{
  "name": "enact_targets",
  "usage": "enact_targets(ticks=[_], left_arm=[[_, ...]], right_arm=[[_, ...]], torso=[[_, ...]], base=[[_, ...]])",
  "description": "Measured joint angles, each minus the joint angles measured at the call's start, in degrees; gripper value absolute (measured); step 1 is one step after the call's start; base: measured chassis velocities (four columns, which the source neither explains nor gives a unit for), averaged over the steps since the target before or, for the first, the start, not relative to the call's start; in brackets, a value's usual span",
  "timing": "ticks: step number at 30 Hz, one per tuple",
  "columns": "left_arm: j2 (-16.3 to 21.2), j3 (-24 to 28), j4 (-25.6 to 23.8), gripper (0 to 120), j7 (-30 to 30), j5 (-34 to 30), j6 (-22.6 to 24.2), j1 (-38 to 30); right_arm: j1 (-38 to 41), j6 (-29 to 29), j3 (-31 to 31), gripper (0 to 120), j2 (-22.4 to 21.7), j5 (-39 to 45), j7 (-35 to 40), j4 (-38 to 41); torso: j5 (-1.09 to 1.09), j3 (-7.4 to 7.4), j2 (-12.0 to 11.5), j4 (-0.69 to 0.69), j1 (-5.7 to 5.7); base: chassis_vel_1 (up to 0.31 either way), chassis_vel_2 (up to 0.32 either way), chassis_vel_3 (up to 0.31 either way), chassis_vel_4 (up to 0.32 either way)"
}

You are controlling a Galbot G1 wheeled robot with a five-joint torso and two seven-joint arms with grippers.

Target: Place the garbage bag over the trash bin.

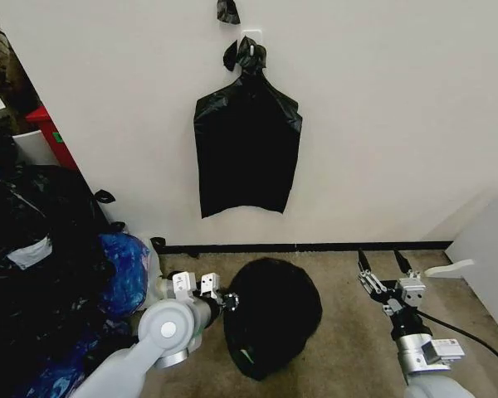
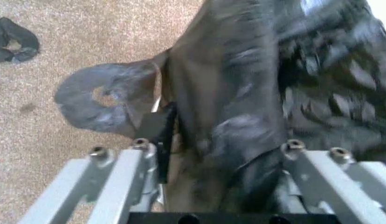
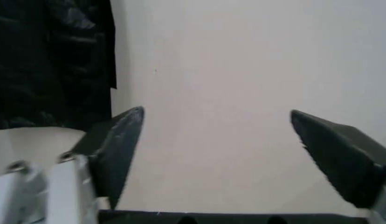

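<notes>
The glossy black garbage bag [image 1: 272, 317] lies draped as a rounded mound on the carpet in front of the wall. The trash bin is hidden beneath it. My left gripper [image 1: 225, 300] is at the bag's left edge. In the left wrist view crinkled black film [image 2: 243, 93] runs down between its fingers [image 2: 161, 133], which are partly open, and a loop handle of the bag [image 2: 99, 100] sticks out to one side. My right gripper [image 1: 380, 264] hovers to the right of the bag, apart from it. It is open and points at the bare wall, its fingers [image 3: 121, 140] holding nothing.
A bunch of flat black bags [image 1: 247, 153] hangs on the wall above. Stuffed black sacks [image 1: 33, 249] and a blue plastic bag [image 1: 120, 269] crowd the left. A white panel [image 1: 490, 249] stands at the right. A black scrap [image 2: 16, 39] lies on the carpet.
</notes>
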Motion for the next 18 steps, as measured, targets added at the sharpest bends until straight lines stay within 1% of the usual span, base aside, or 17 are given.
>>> enact_targets(ticks=[2,3,5,6,7,12,13,15,18], left_arm=[[-0.02,0.02,0.04,52,0.06,0.03,-0.02,-0.09],[0.03,-0.02,-0.04,57,0.07,0.04,-0.02,-0.07],[0.16,-0.12,-0.25,59,0.07,0.04,-0.03,0.01],[0.47,-0.35,-0.83,63,0.02,0.04,-0.05,0.32],[0.88,-0.8,-1.44,71,-0.25,0.05,-0.05,0.86],[1.6,-2.78,-3.92,90,-2.6,-0.75,0.1,2.97],[1.6,-2.78,-3.92,90,-2.6,-0.75,0.1,2.97],[1.88,-3.81,-5.27,97,-3.46,-0.94,0.14,3.94],[2.57,-4.99,-7.22,100,-4.64,-0.97,0.14,4.94]], right_arm=[[0.0,-0.12,0.22,98,0.01,0.13,0.17,0.23],[0.0,-0.19,0.32,99,0.02,0.22,0.23,0.36],[-0.03,-0.29,0.36,100,0.02,0.37,0.27,0.49],[-0.02,-0.47,0.35,100,0.01,0.6,0.38,0.67],[0.07,-0.75,0.18,100,-0.03,0.75,0.55,0.89],[0.9,-2.22,-1.06,100,-0.44,1.28,1.3,1.91],[0.9,-2.22,-1.06,100,-0.44,1.28,1.3,1.91],[1.26,-2.79,-1.51,100,-0.61,1.44,1.59,2.34],[1.35,-3.45,-2.15,100,-0.71,1.71,1.95,3.17]], torso=[[0.0,0.0,0.0,0.0,0.0],[0.0,0.0,0.0,0.0,0.0],[-0.01,0.0,0.0,0.0,0.0],[0.0,0.0,0.0,-0.01,0.0],[0.0,0.0,0.0,0.0,0.0],[0.0,0.0,0.0,0.0,0.0],[0.0,0.0,0.0,0.0,0.0],[-0.01,0.0,0.0,0.0,0.0],[-0.01,0.0,0.0,0.0,0.0]], base=[[0.0,0.0,0.0,0.0],[0.0,0.0,0.0,0.0],[0.0,0.0,0.0,0.0],[0.0,0.0,0.0,0.0],[0.0,0.0,0.0,0.0],[0.0,0.0,0.0,0.0],[0.0,0.0,0.0,0.0],[0.0,0.0,0.0,0.0],[0.0,0.0,0.0,0.0]])
